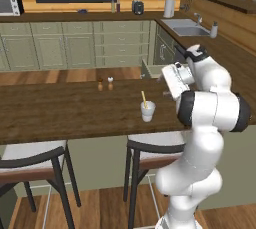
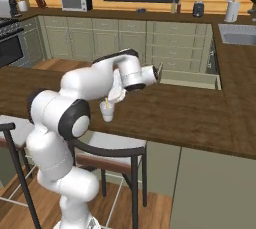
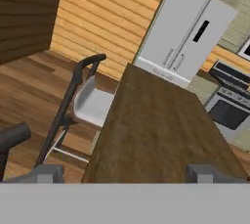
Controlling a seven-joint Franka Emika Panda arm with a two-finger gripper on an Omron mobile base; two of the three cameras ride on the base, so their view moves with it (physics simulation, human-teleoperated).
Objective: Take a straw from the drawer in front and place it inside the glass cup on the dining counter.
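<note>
So there's one long dining counter (image 1: 60,110) in dark wood, and everything hangs off that. Two chairs (image 1: 37,163) tuck under its near edge in the left base view, and one open drawer (image 2: 192,79) sticks out from the cabinets just past its far edge. One glass cup (image 1: 147,111) sits on the counter near the front edge, with the one straw (image 1: 144,98) standing tilted inside it, top poking above the rim. Two tiny shakers (image 1: 105,84) sit further back on the counter. The gripper (image 3: 122,173) hovers over the counter with its jaws spread wide, nothing in them.
</note>
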